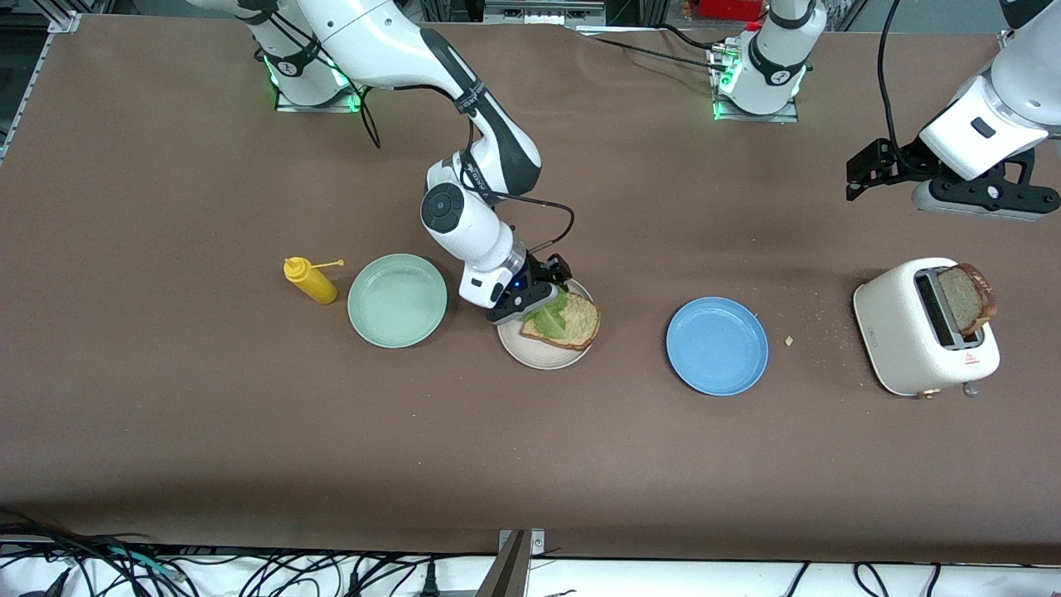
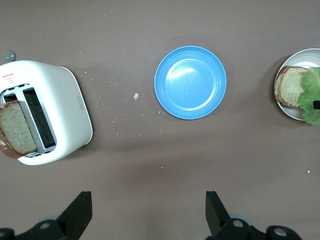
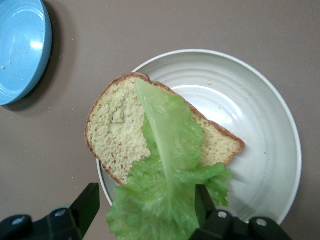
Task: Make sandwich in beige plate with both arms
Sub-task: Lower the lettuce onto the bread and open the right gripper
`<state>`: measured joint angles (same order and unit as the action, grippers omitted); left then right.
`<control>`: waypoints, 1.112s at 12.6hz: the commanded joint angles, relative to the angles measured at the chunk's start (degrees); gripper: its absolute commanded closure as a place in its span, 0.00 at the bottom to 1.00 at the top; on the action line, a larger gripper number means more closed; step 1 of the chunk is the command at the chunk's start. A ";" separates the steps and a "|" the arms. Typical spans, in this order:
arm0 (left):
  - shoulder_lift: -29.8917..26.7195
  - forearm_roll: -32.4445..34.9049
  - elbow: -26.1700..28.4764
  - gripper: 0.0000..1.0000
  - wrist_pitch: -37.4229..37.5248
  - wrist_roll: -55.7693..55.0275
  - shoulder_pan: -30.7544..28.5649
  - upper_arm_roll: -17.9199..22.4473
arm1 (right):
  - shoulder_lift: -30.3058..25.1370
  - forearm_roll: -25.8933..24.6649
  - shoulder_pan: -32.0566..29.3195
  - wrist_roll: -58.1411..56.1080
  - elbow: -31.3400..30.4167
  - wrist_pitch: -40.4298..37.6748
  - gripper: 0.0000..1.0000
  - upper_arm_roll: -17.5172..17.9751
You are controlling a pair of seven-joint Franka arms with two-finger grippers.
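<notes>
The beige plate (image 1: 530,356) (image 3: 260,150) (image 2: 295,114) sits mid-table with one slice of brown bread (image 1: 576,325) (image 3: 117,130) (image 2: 289,86) on it. A ruffled green lettuce leaf (image 1: 547,315) (image 3: 170,150) (image 2: 311,95) lies across that slice and hangs over the plate's rim. My right gripper (image 1: 530,303) (image 3: 146,207) is low over the rim, open, its fingers on either side of the leaf's overhanging end. A second bread slice (image 1: 966,298) (image 2: 17,127) stands in the toaster (image 1: 920,332) (image 2: 50,115). My left gripper (image 1: 858,178) (image 2: 149,215) hangs open and empty in the air, above the table by the toaster.
A blue plate (image 1: 717,346) (image 2: 190,82) (image 3: 20,45) lies between the beige plate and the toaster, with crumbs around it. A pale green plate (image 1: 398,300) and a yellow squeeze bottle (image 1: 311,280) stand toward the right arm's end.
</notes>
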<state>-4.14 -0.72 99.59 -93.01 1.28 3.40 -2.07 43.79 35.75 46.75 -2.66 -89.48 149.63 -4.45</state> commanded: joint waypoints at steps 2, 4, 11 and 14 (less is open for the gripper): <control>0.45 -0.42 -1.16 0.00 0.46 0.56 -0.23 0.05 | 1.04 0.72 0.09 -0.68 1.76 1.10 0.02 0.05; 0.45 -0.42 -1.16 0.00 0.46 0.56 -0.23 0.05 | 0.77 0.55 -0.35 -0.77 1.76 1.10 0.00 0.05; 0.45 -0.42 -1.16 0.00 0.46 0.47 -0.23 0.05 | -2.21 0.46 -1.57 -0.86 -1.04 0.14 0.00 0.05; 0.45 -0.42 -1.16 0.00 0.46 0.56 -0.23 0.05 | -5.81 0.29 -4.03 -0.60 -2.63 -6.77 0.00 0.05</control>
<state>-4.14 -0.72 99.59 -93.01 1.28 3.39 -2.07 42.18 35.75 44.49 -2.68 -89.37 147.55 -4.75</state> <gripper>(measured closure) 0.000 0.000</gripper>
